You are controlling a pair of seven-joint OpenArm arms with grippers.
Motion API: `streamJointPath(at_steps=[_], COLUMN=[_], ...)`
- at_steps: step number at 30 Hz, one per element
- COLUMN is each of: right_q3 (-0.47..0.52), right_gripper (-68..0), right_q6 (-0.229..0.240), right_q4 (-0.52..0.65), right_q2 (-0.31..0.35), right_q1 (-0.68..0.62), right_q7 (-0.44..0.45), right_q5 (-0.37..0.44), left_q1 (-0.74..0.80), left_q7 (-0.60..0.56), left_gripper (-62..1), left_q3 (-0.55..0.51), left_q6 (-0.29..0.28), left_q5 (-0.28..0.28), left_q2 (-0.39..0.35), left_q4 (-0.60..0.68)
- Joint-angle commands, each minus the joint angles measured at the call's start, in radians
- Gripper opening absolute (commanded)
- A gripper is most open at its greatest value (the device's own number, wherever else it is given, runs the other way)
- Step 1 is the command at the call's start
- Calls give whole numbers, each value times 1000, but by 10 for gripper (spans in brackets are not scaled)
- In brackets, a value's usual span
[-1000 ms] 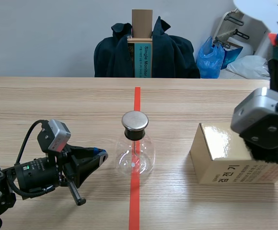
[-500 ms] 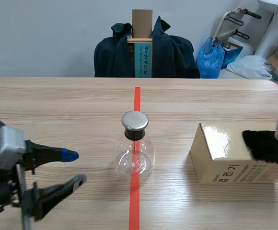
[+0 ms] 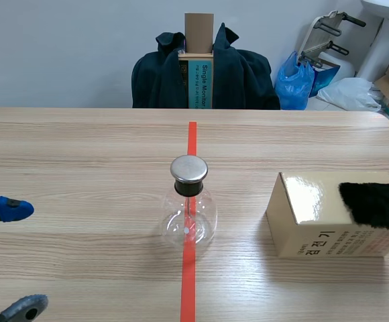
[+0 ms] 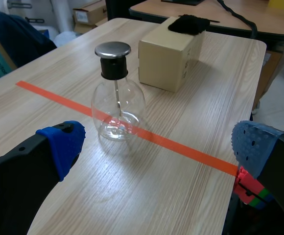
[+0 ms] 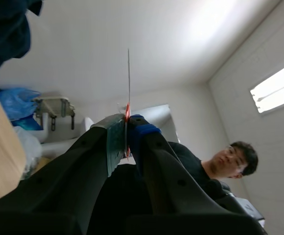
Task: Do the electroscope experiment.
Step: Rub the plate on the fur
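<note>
The flask [image 3: 188, 216] stands upright at the middle of the table [image 3: 80, 147], right on the tape [image 3: 192, 137], which passes under it. A metal cap [image 3: 189, 169] on a black neck closes it, and a thin rod hangs from the cap into the clear bulb.

The left gripper [image 4: 156, 143] is to the left of the flask and nearer the robot, well above the table. Its jaws are spread wide and grasp nothing. The flask is ahead of the gap between the pads [image 4: 62, 143], well apart from both and not between them.

To the right of the flask, apart from it, lies the box [image 3: 315, 221]. A black cloth [image 3: 375, 204] rests on its top, at the end farther from the flask.

The right gripper [image 5: 126, 128] points roughly level, tipped a little upward, jaws clenched on a thin sheet [image 5: 128, 78]. The sheet is seen edge-on and sticks straight out past the fingertips, with a bit of red where the pads pinch it. How far this gripper is from the flask cannot be told. A person [image 5: 230, 161] shows beyond its fingers.

Beyond the flask, past the far table edge, a dark jacket [image 3: 241, 74] hangs over a chair
</note>
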Motion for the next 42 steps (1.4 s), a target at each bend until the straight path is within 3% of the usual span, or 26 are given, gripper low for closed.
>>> streamJointPath(at_steps=[1, 12, 16, 26, 36, 42], right_q3=[9, 8, 8, 7, -13, -13], right_gripper=[-667, -667, -667, -667, -667, -667], right_q6=[-58, -58, -58, -58, -49, -49], right_q4=[-34, -418, -503, -616, -669, -669], right_q2=[0, -50, -51, -50, -50, -51], right_q1=[-23, 62, 123, 210, 216, 216], right_q7=[15, 207, 232, 262, 266, 361], right_q5=[21, 16, 16, -22, -59, -93], left_q1=[-25, -25, -25, -25, -25, -25], left_q7=[-5, 2, 2, 2, 2, 2], left_gripper=[14, 14, 14, 14, 14, 14], left_q3=[5, 3, 3, 3, 3, 3], left_q6=[-1, 0, 0, 0, 0, 0], left_q5=[-6, -7, -7, -8, -8, -8], left_q2=[10, 10, 10, 10, 10, 10], left_q4=[-5, -5, -5, -5, -5, -5])
